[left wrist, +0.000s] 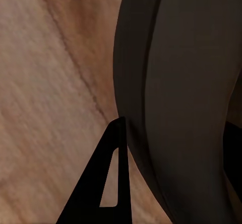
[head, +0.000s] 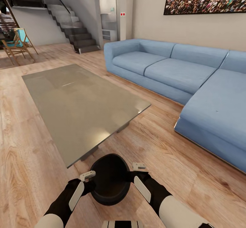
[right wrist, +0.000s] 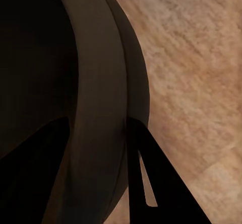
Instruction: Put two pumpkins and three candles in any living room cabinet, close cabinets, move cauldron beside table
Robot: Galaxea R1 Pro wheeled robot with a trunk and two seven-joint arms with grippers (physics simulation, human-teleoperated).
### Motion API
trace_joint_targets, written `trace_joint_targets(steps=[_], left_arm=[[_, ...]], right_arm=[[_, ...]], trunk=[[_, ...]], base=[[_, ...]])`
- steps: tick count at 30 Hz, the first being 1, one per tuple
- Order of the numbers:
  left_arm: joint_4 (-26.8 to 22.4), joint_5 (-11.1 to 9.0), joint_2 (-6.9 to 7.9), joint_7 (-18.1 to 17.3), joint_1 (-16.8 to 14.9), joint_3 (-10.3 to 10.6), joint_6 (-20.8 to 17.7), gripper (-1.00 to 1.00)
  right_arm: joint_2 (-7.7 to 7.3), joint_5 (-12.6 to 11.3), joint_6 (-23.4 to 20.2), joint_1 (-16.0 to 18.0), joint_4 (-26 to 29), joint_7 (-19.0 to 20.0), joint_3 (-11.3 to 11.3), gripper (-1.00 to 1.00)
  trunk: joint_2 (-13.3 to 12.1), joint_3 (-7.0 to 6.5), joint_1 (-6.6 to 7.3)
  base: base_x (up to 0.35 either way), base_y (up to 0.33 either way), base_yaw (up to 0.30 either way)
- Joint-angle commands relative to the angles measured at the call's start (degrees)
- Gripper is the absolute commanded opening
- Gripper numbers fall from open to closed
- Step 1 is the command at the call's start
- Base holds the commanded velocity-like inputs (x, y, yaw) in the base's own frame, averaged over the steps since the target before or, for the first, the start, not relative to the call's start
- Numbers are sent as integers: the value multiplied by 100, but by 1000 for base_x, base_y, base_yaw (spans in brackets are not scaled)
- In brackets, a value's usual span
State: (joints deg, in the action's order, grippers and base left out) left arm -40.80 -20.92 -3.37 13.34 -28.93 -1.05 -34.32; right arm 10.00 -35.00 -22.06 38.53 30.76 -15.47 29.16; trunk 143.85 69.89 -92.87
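- The cauldron (head: 111, 179) hangs between both arms just short of the table's (head: 82, 108) near corner, above the wood floor (head: 30, 173); whether its base touches the floor I cannot tell.
- The left gripper (head: 89, 180) straddles the rim on the pot's left side. In the left wrist view one finger (left wrist: 103, 181) lies against the outer wall of the cauldron (left wrist: 186, 93) and the other shows as a dark sliver past the rim, so the jaws stand narrow, clamped on the rim.
- The right gripper (head: 136, 174) does the same on the opposite side; the right wrist view shows one finger (right wrist: 156, 178) outside the cauldron (right wrist: 101, 113) and the other inside the mouth, the rim pinched between them.
- Handling, as a judgement: the pot looks rigid and thick-walled, so it should not flex, but it is probably heavy for its size, and the smooth matte rim could slip or let the pot swing if one side loosens.
- The opposed two-handed rim hold suits it best; the round belly offers nothing else to take.
- The pot already sits close to the table; lowering it level and releasing both sides together should finish this part.
- A blue sofa (head: 191, 74) stands well apart on the right.
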Motion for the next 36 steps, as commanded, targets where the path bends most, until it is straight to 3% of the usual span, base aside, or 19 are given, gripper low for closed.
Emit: trace_joint_targets(steps=[1, 11, 21, 27, 28, 32, 33, 36], left_arm=[[2, 62, 3, 2, 1, -22, -12, -100], [0, 62, 3, -3, 1, -27, -4, -100], [2, 62, 3, -1, 1, -27, -4, -100], [1, 62, 3, 0, -2, -27, -4, -100], [-1, 62, 3, 1, -1, -27, -4, -100], [0, 62, 3, 0, -2, -27, -5, -100], [1, 62, 3, -1, -1, -27, -5, 100], [2, 62, 3, 1, -1, -30, -9, 100]], right_arm=[[0, 79, 19, 5, 52, 0, -34, -100], [0, 81, 18, 5, 52, 0, -34, -100], [0, 81, 18, 5, 50, 0, -34, -100], [0, 81, 18, 5, 50, 0, -34, -100], [0, 81, 18, 5, 51, 0, -34, 100], [0, 80, 18, 5, 52, 0, -34, 100], [0, 79, 18, 5, 51, 0, -34, 100], [0, 79, 18, 5, 52, 0, -34, 100]], trunk=[[0, -1, 1], [0, -1, 1], [9, 132, -15], [9, 132, -15], [9, 132, -15], [9, 132, -15], [9, 132, -15], [9, 132, -15]], base=[[138, 37, 0], [22, 5, 0], [0, 0, 0], [0, 0, 0], [0, 0, 0], [0, 0, 0], [0, 0, 0], [0, 0, 0]])
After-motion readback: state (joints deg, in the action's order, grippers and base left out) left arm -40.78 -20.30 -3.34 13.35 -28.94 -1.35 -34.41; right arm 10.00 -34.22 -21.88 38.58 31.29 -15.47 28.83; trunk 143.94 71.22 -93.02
